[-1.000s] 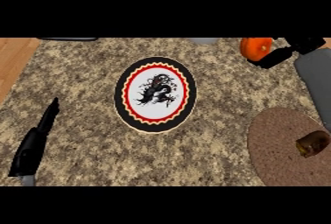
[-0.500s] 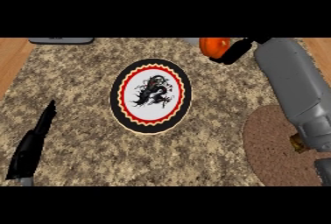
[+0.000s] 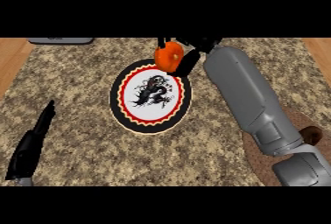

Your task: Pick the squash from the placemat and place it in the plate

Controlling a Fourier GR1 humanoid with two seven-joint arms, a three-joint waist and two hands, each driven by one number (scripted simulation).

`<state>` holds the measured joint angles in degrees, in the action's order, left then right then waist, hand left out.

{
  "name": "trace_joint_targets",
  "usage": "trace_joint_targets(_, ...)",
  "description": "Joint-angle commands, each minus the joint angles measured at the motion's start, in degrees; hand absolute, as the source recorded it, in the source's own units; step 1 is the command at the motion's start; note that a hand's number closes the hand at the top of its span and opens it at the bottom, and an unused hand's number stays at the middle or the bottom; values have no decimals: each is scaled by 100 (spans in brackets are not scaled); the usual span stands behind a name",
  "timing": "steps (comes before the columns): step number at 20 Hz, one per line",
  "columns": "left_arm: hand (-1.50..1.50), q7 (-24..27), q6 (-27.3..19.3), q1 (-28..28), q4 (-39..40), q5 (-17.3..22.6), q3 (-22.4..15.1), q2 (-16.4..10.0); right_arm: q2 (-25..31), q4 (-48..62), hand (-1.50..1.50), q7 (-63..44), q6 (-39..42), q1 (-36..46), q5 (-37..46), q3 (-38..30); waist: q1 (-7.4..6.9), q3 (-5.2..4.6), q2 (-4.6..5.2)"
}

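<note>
right hand fingers curled round orange squash | squash at far rim of plate | left hand fingers straight, low at left | placemat right, partly under forearm

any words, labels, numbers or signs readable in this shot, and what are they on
None readable.
The plate shows only a black dragon-like figure inside a red and black border, no letters.
The squash and the placemat carry no visible marks, and the grey object at the counter's far edge has a small dark marking too small to read.
</note>
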<state>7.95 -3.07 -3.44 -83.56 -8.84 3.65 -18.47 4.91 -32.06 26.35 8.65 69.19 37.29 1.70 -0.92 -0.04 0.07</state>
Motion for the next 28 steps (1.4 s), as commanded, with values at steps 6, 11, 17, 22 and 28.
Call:
trace_joint_targets(6,0,-37,231,165,-20,39,104,-90,-483,771,150,-517,-338,205,-280,960,-156,1,46)
trace_joint_targets(11,0,266,192,388,351,-103,-50,80,-488,781,150,-632,-216,-142,-1239,1704,-348,-5,91)
trace_joint_targets(17,0,-248,196,570,4,-180,-179,150,-490,989,-150,-1558,-814,-182,-1940,2053,-421,2,98)
trace_joint_targets(22,0,-334,304,732,92,-213,-206,106,-491,470,-150,-1375,-1225,-473,-2817,2166,-477,5,106)
trace_joint_targets(28,0,152,156,-26,-61,-182,-9,110,-491,787,-150,-882,-1701,-352,-3471,1084,-237,7,67)
